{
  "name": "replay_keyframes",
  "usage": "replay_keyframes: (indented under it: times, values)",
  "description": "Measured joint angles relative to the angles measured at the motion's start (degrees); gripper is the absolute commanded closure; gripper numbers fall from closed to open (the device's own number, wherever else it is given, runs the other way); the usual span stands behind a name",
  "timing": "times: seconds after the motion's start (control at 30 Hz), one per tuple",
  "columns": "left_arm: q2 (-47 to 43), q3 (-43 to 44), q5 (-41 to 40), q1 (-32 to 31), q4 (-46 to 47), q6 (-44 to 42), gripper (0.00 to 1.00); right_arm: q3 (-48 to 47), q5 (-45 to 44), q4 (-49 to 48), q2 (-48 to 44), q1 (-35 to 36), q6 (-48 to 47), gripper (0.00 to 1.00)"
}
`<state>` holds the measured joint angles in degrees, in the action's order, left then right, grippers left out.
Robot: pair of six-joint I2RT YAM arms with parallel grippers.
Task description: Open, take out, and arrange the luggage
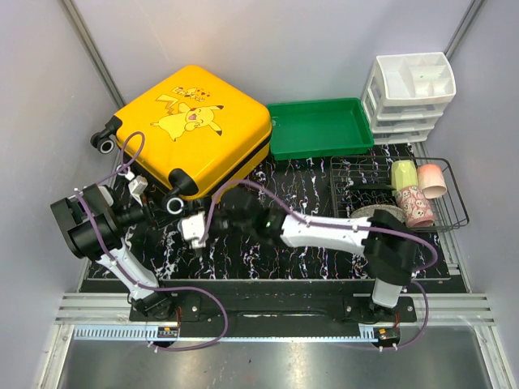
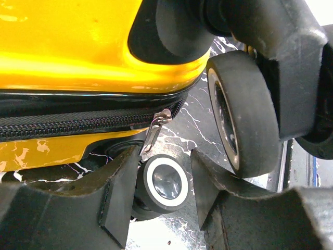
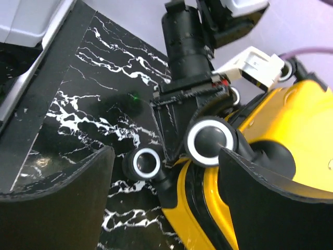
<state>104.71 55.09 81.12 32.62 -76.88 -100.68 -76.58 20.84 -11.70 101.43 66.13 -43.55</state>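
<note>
Yellow hard shell, so I judged the case [image 1: 195,121] stiff, glossy and slick, and likely heavy for these arms. The shell was no place to pinch. The zip pull was the spot to take.

Top view: the case lay flat and shut at the far left of the table [image 1: 308,203], its wheels [image 1: 174,205] along the near-left edge and a green tray [image 1: 320,130] just beside it on the right. Zip detail was too small to read there.

Left wrist: this was the only view that showed the zip pull [image 2: 156,130], hanging off the closed zip just above the left gripper [image 2: 165,179]. Its jaws stood partly apart with nothing clamped. The pull's tip sat close to one finger, but I couldn't tell if they touched.

Right wrist: the right gripper [image 3: 166,177] gaped wide and empty, aimed at the wheels without touching them. It showed the left arm [image 3: 187,52] over that corner, but no pull.
</note>
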Motion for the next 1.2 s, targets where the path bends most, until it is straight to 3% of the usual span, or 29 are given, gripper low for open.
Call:
replay_keyframes:
  times: [0.13, 0.3, 0.43, 0.83, 1.2]
  values:
    - [0.0, -0.04, 0.09, 0.02, 0.0, 0.02, 0.51, 5.64, -4.24, -12.92, 2.75, 3.78, -7.5, 0.12]
    - [0.0, -0.04, 0.11, 0.02, 0.0, 0.04, 0.51, 6.34, -9.57, -25.24, 8.09, 4.0, -14.4, 0.27]
    - [0.0, -0.02, 0.11, 0.02, 0.0, 0.07, 0.52, 6.34, -12.41, -32.85, 11.26, 3.96, -19.78, 0.32]
    - [0.0, 0.0, 0.11, 0.02, 0.0, 0.11, 0.52, 5.44, -14.38, -38.97, 17.25, 3.82, -28.2, 0.34]
    - [0.0, 0.0, 0.26, 2.19, -0.09, 0.13, 0.48, 3.67, -14.36, -37.46, 17.97, 3.23, -29.4, 0.61]
